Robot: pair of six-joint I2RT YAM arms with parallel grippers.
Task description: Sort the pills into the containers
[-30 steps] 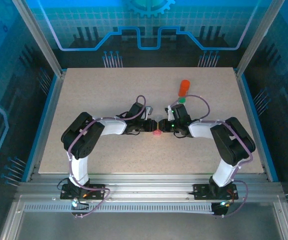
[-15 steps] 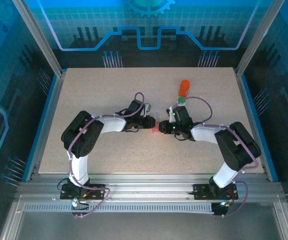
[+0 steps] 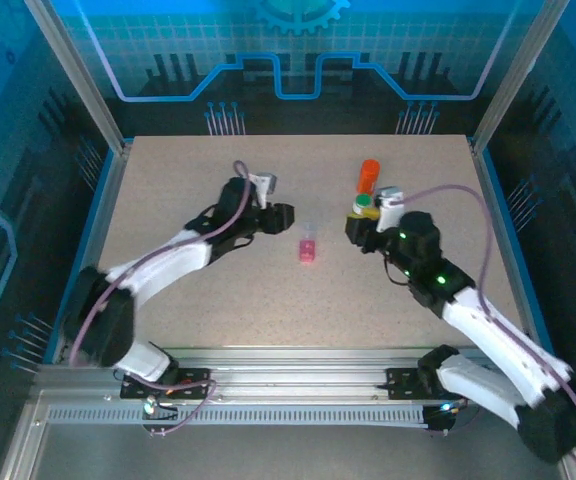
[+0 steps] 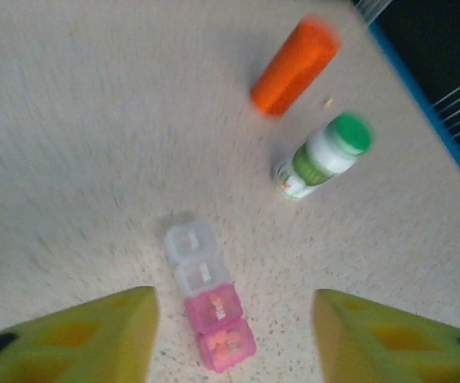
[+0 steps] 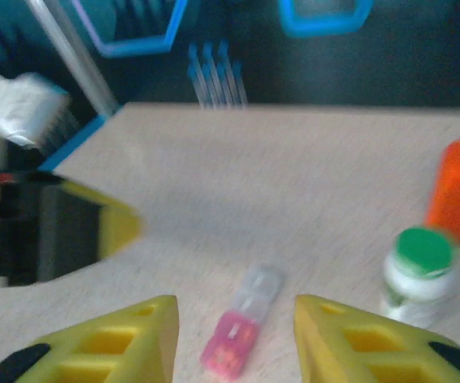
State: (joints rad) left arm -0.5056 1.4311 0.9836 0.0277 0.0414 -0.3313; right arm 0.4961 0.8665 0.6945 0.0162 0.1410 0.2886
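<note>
The left fingers (image 4: 110, 335) and right fingers (image 5: 126, 343) both stand wide and hold nothing. The small pink-and-clear pill organizer lies flat on the surface (image 3: 188, 300) between them, touching neither. The green-capped white bottle (image 3: 364, 205) stands just beside the right fingers with the orange bottle (image 3: 369, 175) close behind it — a careless swing there could topple both, and the light organizer would likely skid if one finger lands first.
</note>
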